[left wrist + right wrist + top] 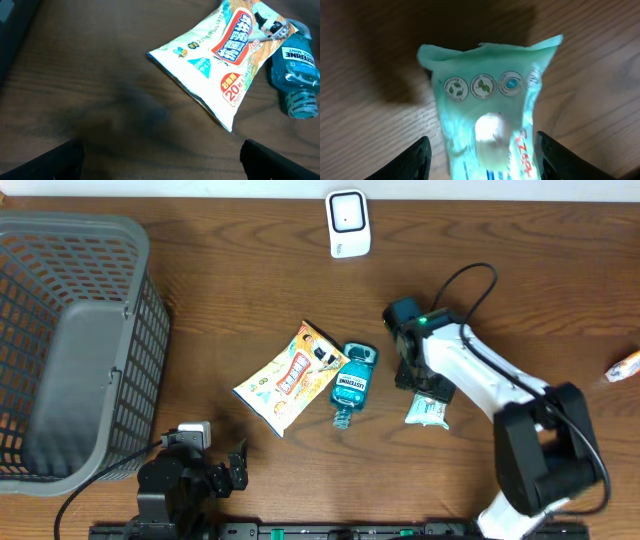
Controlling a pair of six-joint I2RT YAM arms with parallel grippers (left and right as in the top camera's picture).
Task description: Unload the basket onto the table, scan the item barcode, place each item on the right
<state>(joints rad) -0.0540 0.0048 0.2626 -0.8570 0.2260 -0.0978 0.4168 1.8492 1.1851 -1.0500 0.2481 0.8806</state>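
Found the pouch point(428, 411) lying flat on the desk point(250, 290), right of centre and nearer the front edge than the back. Saw its pale green top seam and a row of round symbols up close in the right wrist view. Noted the right tool point(484, 152) poised over it, one finger point(415, 160) at each long side, both very near the pouch's edges. Could not tell whether clamped on the pouch or merely astride it. Spotted the scanner point(348, 223) standing at the back edge, about midway along, well apart from the pouch. Found a snack bag point(291, 377) near the desk's centre, lying askew, with a blue bottle point(352, 383) just beside it on the right, touching the bag's upper corner, cap towards the front edge. Saw a grey basket point(140, 350) filling the left end. Noticed a small orange-tipped thing point(622, 366) at the right edge, too small to identify. Found the left tool point(160, 165) near the front edge, left of centre, fingers spread wide and empty, facing the bag across bare wood.
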